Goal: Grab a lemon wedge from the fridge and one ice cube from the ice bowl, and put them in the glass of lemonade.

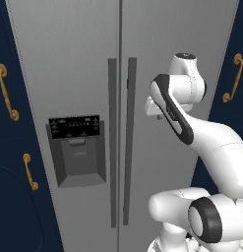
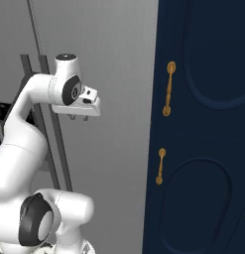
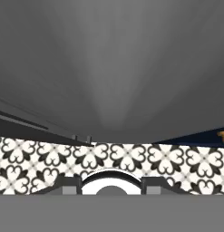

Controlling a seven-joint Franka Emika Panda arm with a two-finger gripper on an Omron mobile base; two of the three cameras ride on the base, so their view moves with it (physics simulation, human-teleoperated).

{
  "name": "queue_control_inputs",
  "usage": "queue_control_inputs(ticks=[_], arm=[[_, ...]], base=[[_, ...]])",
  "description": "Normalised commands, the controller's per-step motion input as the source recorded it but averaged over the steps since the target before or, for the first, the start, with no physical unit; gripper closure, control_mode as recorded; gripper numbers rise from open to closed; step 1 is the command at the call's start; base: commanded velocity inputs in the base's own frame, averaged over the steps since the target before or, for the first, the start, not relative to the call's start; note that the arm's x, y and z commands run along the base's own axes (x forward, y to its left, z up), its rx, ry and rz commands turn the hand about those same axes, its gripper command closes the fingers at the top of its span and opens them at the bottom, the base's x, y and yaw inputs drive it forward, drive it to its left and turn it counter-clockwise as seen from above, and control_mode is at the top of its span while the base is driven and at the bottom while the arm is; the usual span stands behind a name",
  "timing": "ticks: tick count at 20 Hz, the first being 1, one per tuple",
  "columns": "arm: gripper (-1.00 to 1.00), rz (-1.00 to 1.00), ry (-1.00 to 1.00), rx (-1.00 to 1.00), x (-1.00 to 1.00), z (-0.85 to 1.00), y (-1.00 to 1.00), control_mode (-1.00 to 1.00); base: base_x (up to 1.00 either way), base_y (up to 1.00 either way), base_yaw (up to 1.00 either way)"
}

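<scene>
Barely begun: the fridge (image 1: 74,59) stands with both doors shut, its dark bar handles (image 1: 129,138) untouched, so the lemon wedge presumably waits inside and the ice cube and the glass of lemonade are jobs yet to come. The white arm holds its gripper (image 2: 78,118) near the right-hand door, pointing downward, clamped on nothing; its short fingers are apart. Seen from the left base, the black dispenser panel (image 1: 75,128) sits on the left door. From the right base, navy cabinets (image 2: 203,149) with brass handles (image 2: 168,89) flank the fridge. The hand camera alone shows a patterned tile floor (image 3: 131,158) below the grey door.
</scene>
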Motion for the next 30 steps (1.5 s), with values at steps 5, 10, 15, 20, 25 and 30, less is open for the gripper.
queue_control_inputs(ticks=[5,10,15,20,25,30], arm=[[-1.00,0.00,0.00,0.00,0.00,0.00,0.00,-1.00],[-1.00,0.00,-0.03,0.00,-0.32,0.00,0.00,-1.00],[-1.00,0.01,-0.09,0.00,-0.75,0.00,0.00,-1.00],[-1.00,0.00,-0.01,0.00,-0.34,0.00,0.00,1.00],[-1.00,0.00,0.00,0.00,0.00,0.00,0.00,1.00],[-1.00,0.00,0.00,0.00,0.00,0.00,0.00,1.00]], base=[[0.00,0.00,0.00],[0.00,0.00,0.00],[0.00,0.00,0.00],[-0.27,0.03,0.01],[-0.54,0.42,0.18],[-0.10,0.28,0.22]])
